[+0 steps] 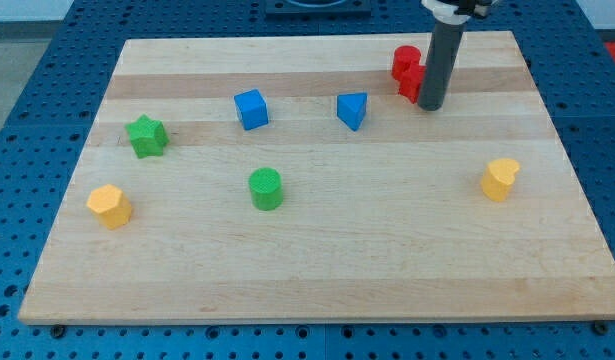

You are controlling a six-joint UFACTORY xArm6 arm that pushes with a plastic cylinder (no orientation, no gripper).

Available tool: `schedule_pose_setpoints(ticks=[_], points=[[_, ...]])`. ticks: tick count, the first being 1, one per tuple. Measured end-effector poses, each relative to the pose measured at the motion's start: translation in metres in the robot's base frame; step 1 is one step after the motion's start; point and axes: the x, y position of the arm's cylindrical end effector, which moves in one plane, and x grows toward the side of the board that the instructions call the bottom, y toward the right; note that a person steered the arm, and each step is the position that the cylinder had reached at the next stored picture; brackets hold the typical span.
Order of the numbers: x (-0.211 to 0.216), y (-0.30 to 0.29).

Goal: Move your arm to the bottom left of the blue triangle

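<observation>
The blue triangle point(353, 109) lies on the wooden board point(317, 270), in the upper middle of the view. My tip point(431, 106) stands to its right, a short gap away, at about the same height in the view. The rod rises from the tip to the view's top edge. A red block point(407, 71) sits just behind and left of the rod, partly hidden by it, touching or nearly touching it.
A blue cube point(252, 109) lies left of the triangle. A green star point(146, 136) is at the left, a green cylinder point(266, 188) in the middle, a yellow block point(110, 206) at lower left, another yellow block point(500, 179) at right.
</observation>
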Motion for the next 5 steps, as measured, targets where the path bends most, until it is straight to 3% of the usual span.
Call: schedule_pose_setpoints(ticks=[1,3,5], points=[[0.002,0.000],[0.074,-0.025],[0.061,-0.108]])
